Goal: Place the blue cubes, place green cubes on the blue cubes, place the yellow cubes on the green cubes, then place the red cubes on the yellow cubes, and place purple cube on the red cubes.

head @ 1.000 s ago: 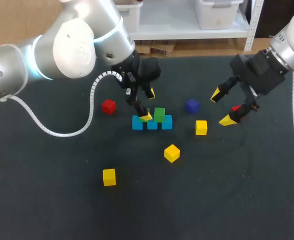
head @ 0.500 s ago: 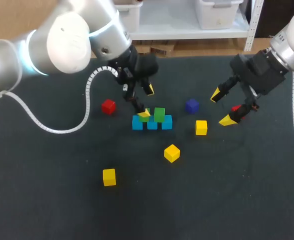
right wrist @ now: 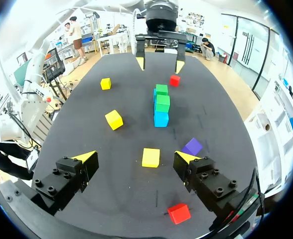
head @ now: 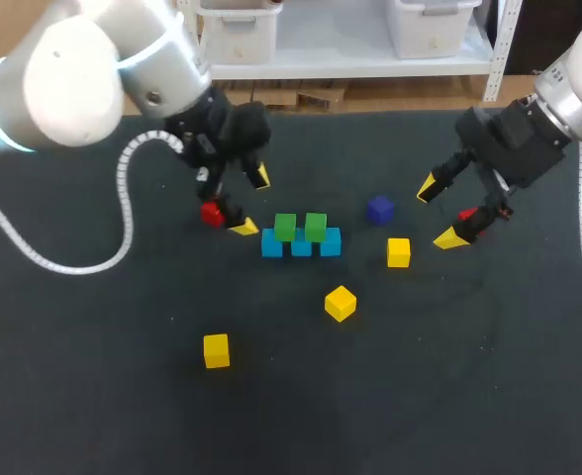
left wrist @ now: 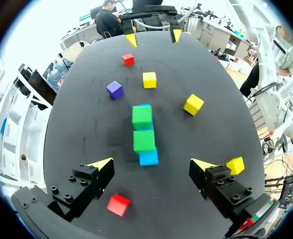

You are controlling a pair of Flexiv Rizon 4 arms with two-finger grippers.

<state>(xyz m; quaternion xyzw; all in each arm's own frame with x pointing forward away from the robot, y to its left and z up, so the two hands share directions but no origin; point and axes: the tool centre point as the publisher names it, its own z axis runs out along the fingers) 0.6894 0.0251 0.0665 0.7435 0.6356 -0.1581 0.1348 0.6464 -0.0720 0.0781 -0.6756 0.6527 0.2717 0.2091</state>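
My left claw (head: pixel 252 203) is hanging wide open over the table (head: pixel 93 396) and is holding nothing. A red cube (head: pixel 212 212) is lying down below it, close by one finger. Just ahead of this claw, three blue cubes (head: pixel 301 245) are sitting in a row, with small gaps between them. The long way of the row is running side to side across the table in the head view. In the left wrist view it is pointing straight away from my left claw, toward my right claw. Two green cubes (head: pixel 300 227) are sitting side by side on top of the blue row, lined up the same way as the row. My right claw (head: pixel 437 212) is hanging wide open too, off past the far end of the row, and it is holding nothing. The purple cube (head: pixel 379 209) is lying between the row and this claw, apart from both. One yellow cube (head: pixel 398 251) is resting near the purple one, a little closer to me. A second red cube (right wrist: pixel 179 213) is lying under one finger of my right claw; I cannot tell if they are touching. Another yellow cube (head: pixel 339 302) is sitting turned at a slant, nearer to me than the row. The last yellow cube (head: pixel 216 350) is lying well apart from everything, closest to me.
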